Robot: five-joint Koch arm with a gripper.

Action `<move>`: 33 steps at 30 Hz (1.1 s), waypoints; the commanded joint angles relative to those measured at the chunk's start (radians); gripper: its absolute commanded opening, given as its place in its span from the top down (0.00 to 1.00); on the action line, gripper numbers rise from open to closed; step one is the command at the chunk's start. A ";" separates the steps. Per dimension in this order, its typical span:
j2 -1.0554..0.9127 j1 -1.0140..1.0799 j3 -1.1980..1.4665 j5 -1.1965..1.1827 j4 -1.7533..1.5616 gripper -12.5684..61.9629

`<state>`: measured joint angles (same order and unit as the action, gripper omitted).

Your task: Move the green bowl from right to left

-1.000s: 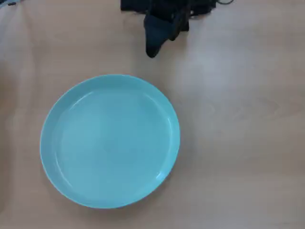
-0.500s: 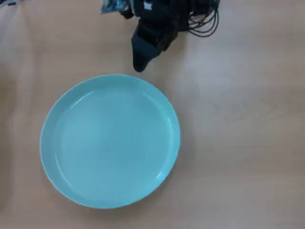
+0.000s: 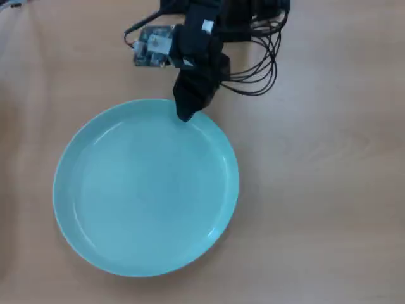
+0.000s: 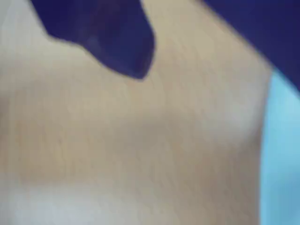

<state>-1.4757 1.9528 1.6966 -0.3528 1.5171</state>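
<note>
The green bowl [image 3: 145, 190], a wide, shallow, pale mint dish, lies flat on the wooden table left of centre in the overhead view. My black gripper [image 3: 185, 115] points down at the bowl's far rim. In the blurred wrist view its jaws stand apart [image 4: 218, 77]. One dark fingertip [image 4: 126, 56] hangs over bare wood. The other runs along the top right corner, above the edge of the bowl [image 4: 283, 154]. Nothing sits between the jaws but table. Whether a jaw touches the rim cannot be told.
The arm's wrist, a small circuit board [image 3: 152, 45] and a loop of black cables [image 3: 259, 57] hang over the table, just behind the bowl. Bare wood [image 3: 329, 190] lies to the right of the bowl.
</note>
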 commanded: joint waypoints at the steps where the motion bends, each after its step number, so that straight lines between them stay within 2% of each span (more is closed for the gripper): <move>1: 0.038 0.002 -0.104 0.003 -0.048 0.20; 13: 0.072 0.026 -0.104 0.206 -0.170 0.21; 26: 0.192 0.072 -0.098 0.215 -0.227 0.22; 29: 0.190 0.074 -0.098 0.213 -0.229 0.32; 33: 0.190 0.075 -0.106 0.212 -0.229 0.53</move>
<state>-1.2839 2.0218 1.6276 -0.1457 1.2855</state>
